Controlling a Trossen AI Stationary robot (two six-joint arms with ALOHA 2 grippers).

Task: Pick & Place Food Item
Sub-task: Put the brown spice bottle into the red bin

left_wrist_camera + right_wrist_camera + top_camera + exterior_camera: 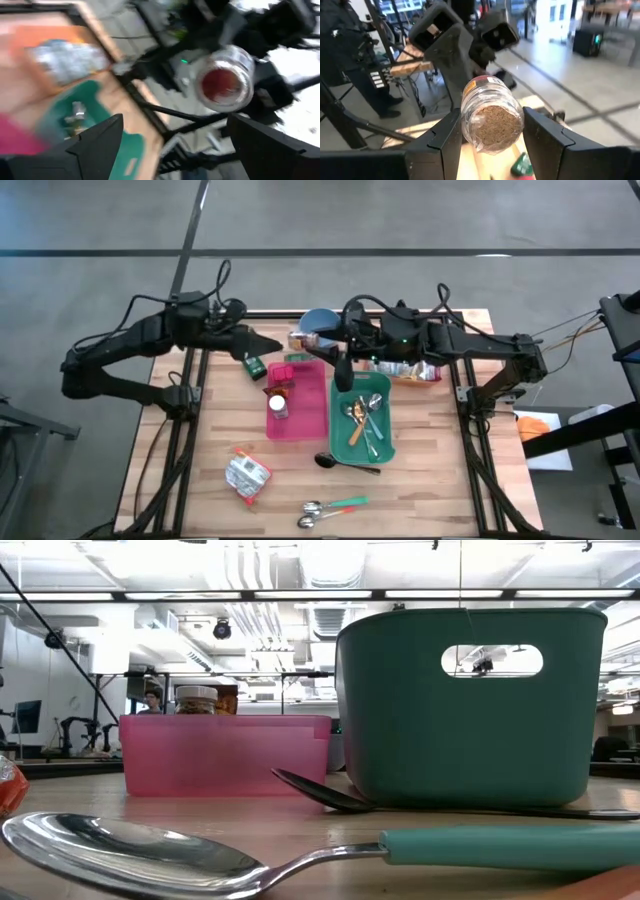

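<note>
A clear jar (492,120) with brown contents and a red lid (225,82) hangs level above the table's far middle, with my right gripper (312,340) shut on it. My left gripper (272,342) stands open just to the jar's left, its fingers (100,140) pointing at the lid end without touching it. Below them sits a pink bin (310,405) with another jar (278,402) standing in it. Neither gripper shows in the low view. My right gripper pinches the jar's body by its two sides (467,125) between its two fingers (440,142). The fingers come level from the table's right and lie along the jar. The jar is lifted clear and lies level, its lid end toward my left gripper.
A green bin (385,405) with utensils stands right of the pink bin, a black ladle (345,463) in front of it. A blue bowl (320,320) and a snack bag (410,370) lie at the far side. A packet (247,475) and spoons (330,508) lie near the front edge.
</note>
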